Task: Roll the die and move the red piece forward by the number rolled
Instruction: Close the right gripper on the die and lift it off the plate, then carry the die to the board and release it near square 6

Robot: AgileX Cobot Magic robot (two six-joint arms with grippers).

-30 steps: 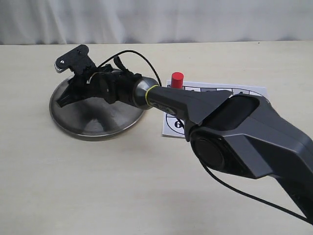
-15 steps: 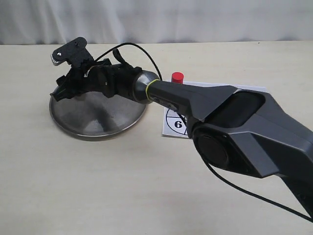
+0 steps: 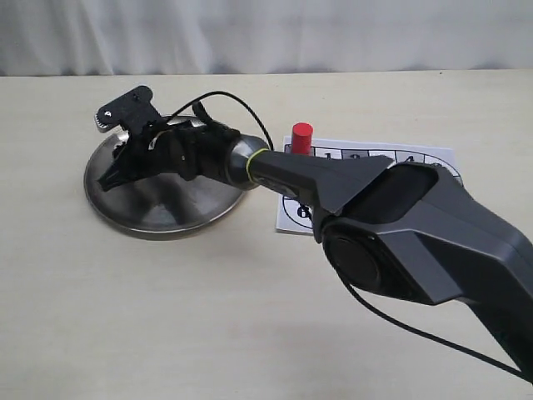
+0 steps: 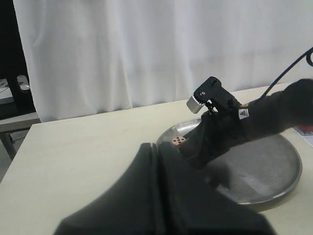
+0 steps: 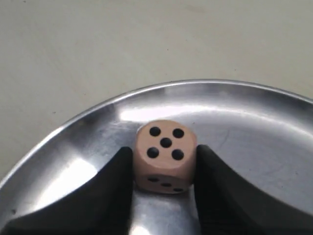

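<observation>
R gripper [image 5: 164, 169] clamped on die [image 5: 166, 147], 5 up, in steel dish [image 3: 166, 210]. Red piece [image 3: 301, 138] upright at board [image 3: 420, 157] corner. L gripper [image 4: 155, 157] shut, empty.

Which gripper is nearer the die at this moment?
Right. The right gripper has the die between its fingers, in the metal dish. The left gripper is back from the dish, outside the exterior view, apart from the die.
</observation>
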